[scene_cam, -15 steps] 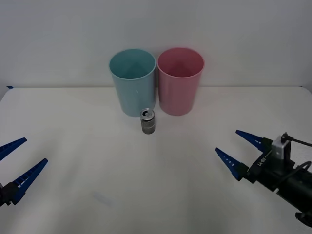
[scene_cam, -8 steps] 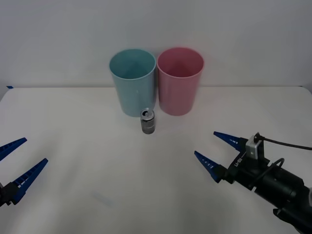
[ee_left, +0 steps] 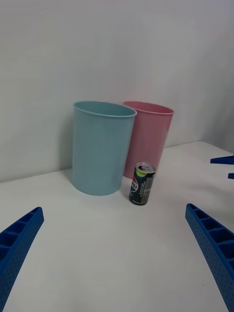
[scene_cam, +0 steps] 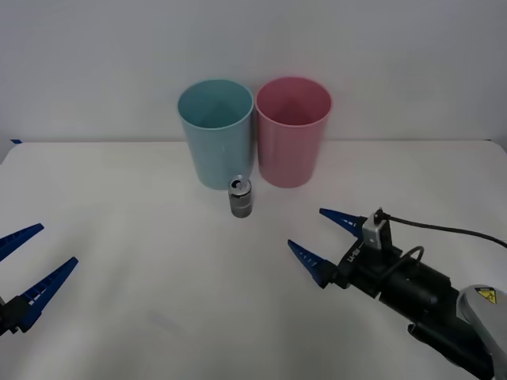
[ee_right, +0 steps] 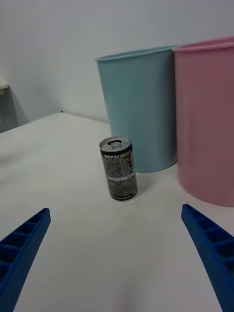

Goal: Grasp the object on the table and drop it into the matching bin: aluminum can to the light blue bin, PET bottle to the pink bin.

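Upright near table [scene_cam: 119, 237] back edge: can [scene_cam: 240, 197], before blue bin [scene_cam: 215, 132] and pink bin [scene_cam: 292, 131]. Right gripper [scene_cam: 326, 239] wide open, empty, short of can; left gripper [scene_cam: 28, 265] open, empty, cut off at left edge.

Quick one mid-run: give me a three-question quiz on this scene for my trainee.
1. True or false: the aluminum can stands upright on the table.
2. Which bin is nearer the robot's left: A) the light blue bin B) the pink bin?
3. Fill in: the right gripper has its fingers ____, and the left gripper too.

Key: 1 true; 2 A; 3 open.
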You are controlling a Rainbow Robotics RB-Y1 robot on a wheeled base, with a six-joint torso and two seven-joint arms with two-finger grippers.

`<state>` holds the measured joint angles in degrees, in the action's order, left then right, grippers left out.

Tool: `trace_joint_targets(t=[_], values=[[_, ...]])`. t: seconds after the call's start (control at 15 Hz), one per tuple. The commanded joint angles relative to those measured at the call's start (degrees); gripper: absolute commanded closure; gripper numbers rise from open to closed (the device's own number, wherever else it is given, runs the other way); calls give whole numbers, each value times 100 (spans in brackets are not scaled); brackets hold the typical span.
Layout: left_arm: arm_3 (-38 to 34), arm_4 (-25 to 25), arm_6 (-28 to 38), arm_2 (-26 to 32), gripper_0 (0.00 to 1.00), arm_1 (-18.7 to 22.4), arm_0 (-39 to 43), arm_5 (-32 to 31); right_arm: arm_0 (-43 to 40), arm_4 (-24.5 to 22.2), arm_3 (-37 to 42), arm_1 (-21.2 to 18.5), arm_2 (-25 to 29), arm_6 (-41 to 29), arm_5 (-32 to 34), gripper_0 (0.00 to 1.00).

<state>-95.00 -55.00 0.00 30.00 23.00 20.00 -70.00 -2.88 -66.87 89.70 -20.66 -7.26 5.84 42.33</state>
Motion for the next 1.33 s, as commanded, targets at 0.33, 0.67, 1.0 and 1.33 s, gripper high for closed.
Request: trace_joint_targets(t=[0.33,0.67,1.0,1.33], values=[[0,0,0,0,0,0,0,0,806,-634,-946,695,6,93,-85,6],[0,0,0,0,0,0,0,0,1281,-863,-1526,1011,6,154,-173,6],[0,0,0,0,0,0,0,0,1791,-986,-2220,1345,67,313,-304,6],[0,0,0,0,0,0,0,0,2274,-1074,-2853,1582,67,462,-551,6]])
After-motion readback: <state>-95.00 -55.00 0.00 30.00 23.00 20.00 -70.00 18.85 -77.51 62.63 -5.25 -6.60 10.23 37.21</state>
